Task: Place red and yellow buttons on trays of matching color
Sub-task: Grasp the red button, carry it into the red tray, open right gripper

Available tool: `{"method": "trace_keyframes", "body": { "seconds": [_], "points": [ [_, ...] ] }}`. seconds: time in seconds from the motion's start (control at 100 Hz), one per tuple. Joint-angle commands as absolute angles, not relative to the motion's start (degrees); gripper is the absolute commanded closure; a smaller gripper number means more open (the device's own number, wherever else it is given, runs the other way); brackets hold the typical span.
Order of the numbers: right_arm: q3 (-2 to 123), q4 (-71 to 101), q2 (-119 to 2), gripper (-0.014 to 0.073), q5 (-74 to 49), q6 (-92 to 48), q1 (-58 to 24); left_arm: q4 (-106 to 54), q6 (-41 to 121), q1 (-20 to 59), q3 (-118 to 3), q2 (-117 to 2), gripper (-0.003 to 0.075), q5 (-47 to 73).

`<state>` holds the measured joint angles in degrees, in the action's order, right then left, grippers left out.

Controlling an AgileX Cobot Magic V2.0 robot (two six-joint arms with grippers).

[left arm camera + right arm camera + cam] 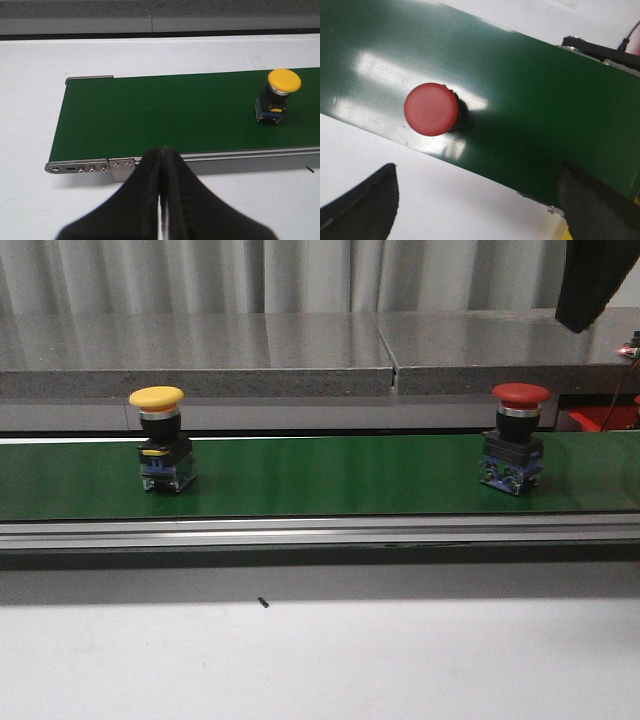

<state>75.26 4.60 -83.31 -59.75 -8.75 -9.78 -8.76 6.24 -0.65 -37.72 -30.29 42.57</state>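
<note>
A belt (320,475) runs left to right across the table (320,660). On it stand two buttons, well apart: one button (160,440) toward the belt's nine o'clock end, the other button (515,440) toward its three o'clock end. A ledge (200,355) lies behind the belt, at twelve o'clock. A small speck (263,602) lies on the table before the belt, at six o'clock.

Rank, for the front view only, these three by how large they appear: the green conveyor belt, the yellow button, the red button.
1. Green conveyor belt, by far the largest.
2. Yellow button and red button: they look alike in size, so no ranking between them.
</note>
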Motion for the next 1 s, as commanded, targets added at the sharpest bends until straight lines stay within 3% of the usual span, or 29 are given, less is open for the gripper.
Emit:
{"method": "trace_keyframes", "body": {
  "seconds": [0.0, 0.42, 0.51, 0.78, 0.87, 0.99],
  "points": [
    [77.40, 5.17, -82.77, -0.0052, -58.00, -14.19, -9.87, -9.59, 5.76, -0.19, -39.24, -30.38, 0.0741, 38.26],
    [77.72, 6.78, -90.74, -0.0052, -54.79, -18.89, -9.87, -9.59, 5.76, -0.19, -39.24, -30.38, 0.0741, 38.26],
    [77.72, 6.84, -91.86, -0.0018, -54.40, -18.40, -9.87, -9.59, 5.76, -0.19, -39.24, -30.38, 0.0741, 38.26],
    [77.72, 6.51, -92.45, 0.0522, -56.05, -14.22, -7.85, -9.59, 5.76, -0.19, -39.24, -30.38, 0.0741, 38.26],
    [77.72, 6.52, -91.35, 0.0597, -55.45, -12.76, -7.12, -9.59, 5.76, -0.19, -39.24, -30.38, 0.0741, 38.26],
    [77.87, 6.72, -88.13, 0.0607, -52.53, -10.26, -4.78, -9.59, 5.76, -0.19, -39.24, -30.38, 0.0741, 38.26]
  ]
}}
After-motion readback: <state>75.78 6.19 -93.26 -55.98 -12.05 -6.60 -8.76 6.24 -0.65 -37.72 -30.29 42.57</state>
